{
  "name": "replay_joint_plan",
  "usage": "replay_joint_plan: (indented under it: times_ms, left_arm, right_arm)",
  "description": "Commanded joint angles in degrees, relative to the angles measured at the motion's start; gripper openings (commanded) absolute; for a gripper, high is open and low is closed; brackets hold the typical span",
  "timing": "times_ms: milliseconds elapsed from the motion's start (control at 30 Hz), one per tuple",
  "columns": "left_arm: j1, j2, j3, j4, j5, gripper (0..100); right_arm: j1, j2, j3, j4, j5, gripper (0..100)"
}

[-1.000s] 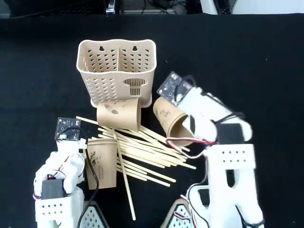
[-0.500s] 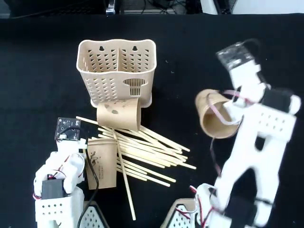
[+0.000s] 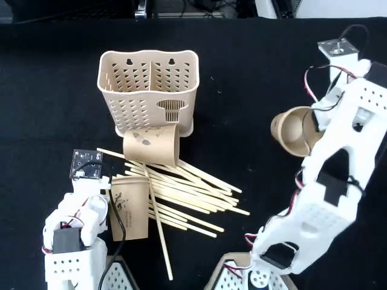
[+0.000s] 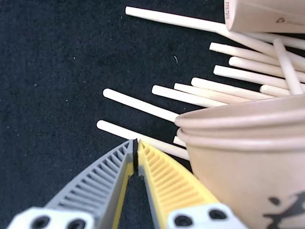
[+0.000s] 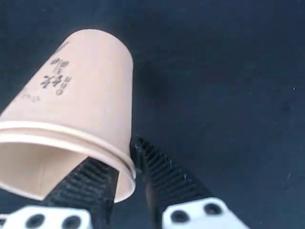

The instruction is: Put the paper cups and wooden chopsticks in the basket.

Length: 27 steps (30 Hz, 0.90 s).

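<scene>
The rim of a paper cup is pinched by the right gripper, held well right of the basket. The left gripper is pressed together, just beside the chopsticks. A second cup is laid against the basket's base. Some chopstick ends are hidden under the stacked cups.

The tabletop wears a black cloth, matt and faintly fuzzy, flecked with lint. The basket is cream plastic, smooth with a dull sheen. The paper cups are matt brown paper; the raised cup shows a smoothly rolled rim. The chopsticks are pale bare wood, smooth and unvarnished. The left pincer is ribbed grey and yellow plastic, the right pincer ribbed black plastic. The arms have white matt plastic shells.
</scene>
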Motion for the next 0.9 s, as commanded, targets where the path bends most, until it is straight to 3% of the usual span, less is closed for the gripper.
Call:
replay_joint_plan:
  times_ms: [0,467,600,667,733,867]
  left_arm:
    - [0.2,-0.6,0.9,1.1,-0.4,3]
    - [0.2,-0.6,0.9,1.1,-0.4,3]
    - [0.2,-0.6,0.9,1.1,-0.4,3]
    - [0.2,-0.6,0.9,1.1,-0.4,3]
    - [0.2,-0.6,0.9,1.1,-0.4,3]
    - [0.3,-0.6,0.9,1.1,-0.4,3]
  right_arm:
    - [2.1,3.9,-8.6,0.6,-0.4,1.1]
    - [2.6,15.3,-16.5,0.7,2.1,2.1]
    - [1.2,13.1,-16.4,0.7,2.2,13.2]
    - [0.6,11.6,-16.4,0.7,2.3,10.6]
    - [0.2,10.2,-16.1,0.7,2.3,2.0]
    - [0.2,7.9,-15.9,1.0,2.3,1.2]
